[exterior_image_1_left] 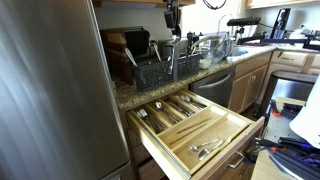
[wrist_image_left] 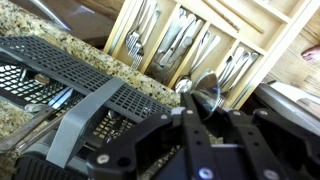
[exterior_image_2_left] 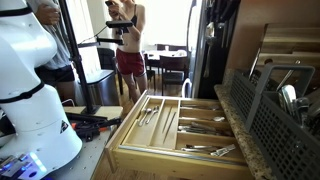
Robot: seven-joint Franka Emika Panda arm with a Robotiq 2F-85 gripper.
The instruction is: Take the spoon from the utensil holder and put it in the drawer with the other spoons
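Over the speckled granite counter (wrist_image_left: 120, 62), between the black grid-sided rectangular utensil basket (wrist_image_left: 75, 65) and the wide pale wooden drawer with long dividers (exterior_image_2_left: 150, 152), your dark two-finger gripper (wrist_image_left: 203, 110) is clenched on the slim silvery metal spoon (wrist_image_left: 205, 86). Wrist view: the bowl pokes out past the fingertips and the handle is hidden behind the jaws, so I cannot tell how far down the handle you grip. In an exterior view the gripper (exterior_image_1_left: 172, 20) hangs above the basket (exterior_image_1_left: 160, 70), with the drawer (exterior_image_1_left: 215, 135) open below and in front. The spoon can be seen hanging down there.

Handling, my read: light, rigid, polished steel, so slippery. A thin handle can pivot or slide in a pinch. Not fragile; a drop just clatters. The best hold is on the flat of the handle near the neck, jaws across its width, so the bowl doesn't swing.

Silvery cutlery (wrist_image_left: 180, 40) fills several compartments. Which one holds spoons is not clear at this size, so check before you lower. Grip tight, travel slow, set it lengthwise along a divider.
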